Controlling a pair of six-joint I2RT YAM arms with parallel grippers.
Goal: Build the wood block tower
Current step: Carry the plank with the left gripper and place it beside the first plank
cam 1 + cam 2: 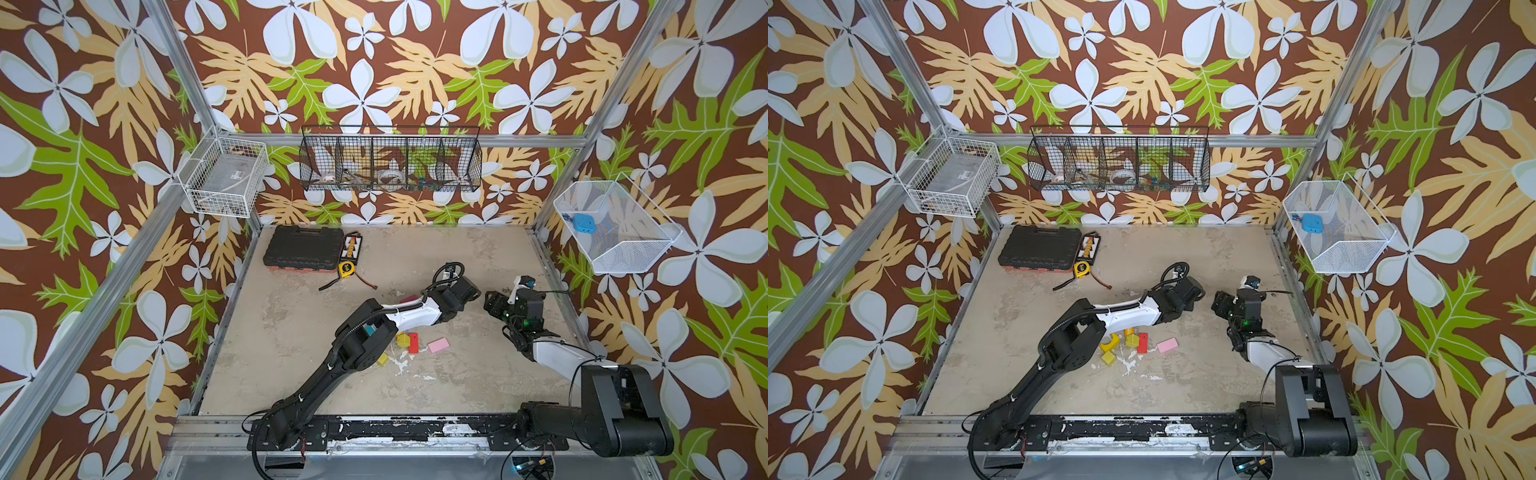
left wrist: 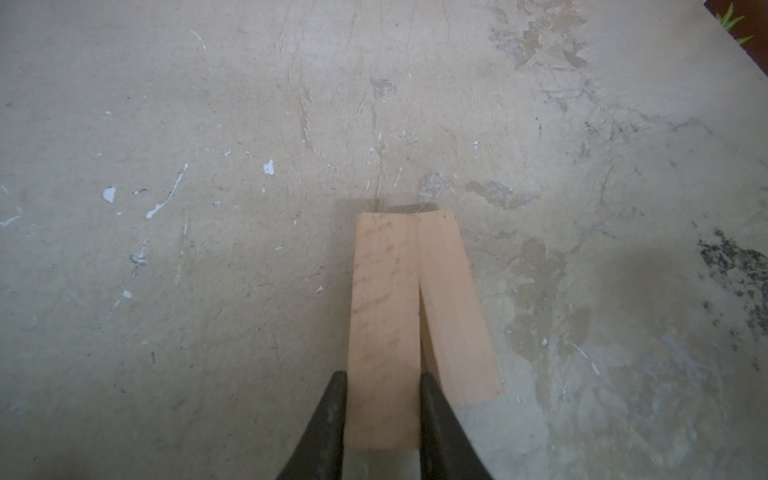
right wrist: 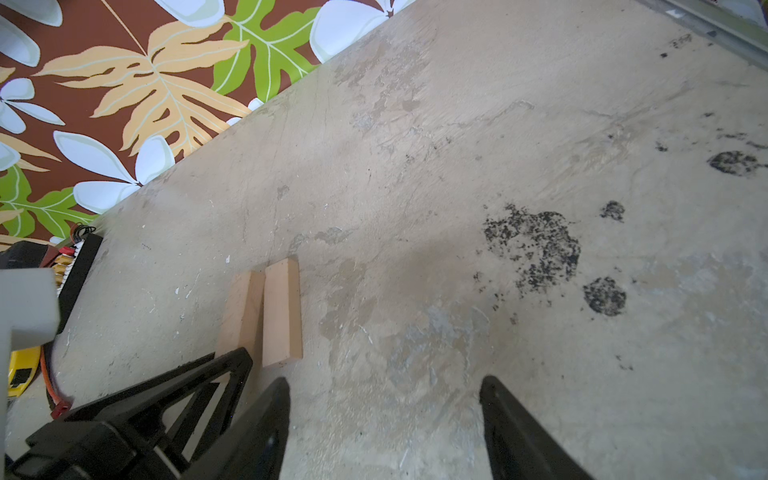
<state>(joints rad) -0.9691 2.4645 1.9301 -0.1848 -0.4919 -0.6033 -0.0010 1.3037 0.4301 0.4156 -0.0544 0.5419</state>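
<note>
Two tan planks lie flat side by side on the table, one [image 2: 384, 316] touching the other [image 2: 453, 307]; both also show in the right wrist view [image 3: 282, 311]. My left gripper [image 2: 380, 374] is shut on the near end of one plank, with a finger on each long side. My right gripper [image 3: 384, 380] hangs open over bare table beside them, holding nothing. In both top views the two grippers [image 1: 467, 291] [image 1: 494, 305] hide the planks. Loose blocks lie nearer the front: pink [image 1: 439, 345], red [image 1: 412, 343], yellow-green [image 1: 1133, 340], yellow [image 1: 1108, 358]. No stacked tower is in view.
A black tool case [image 1: 300, 249], a yellow tape measure [image 1: 345, 269] and a loose cable [image 1: 349, 283] sit at the back left of the table. Wire baskets [image 1: 390, 164] hang on the walls. My left forearm [image 1: 411, 313] lies over the block pile.
</note>
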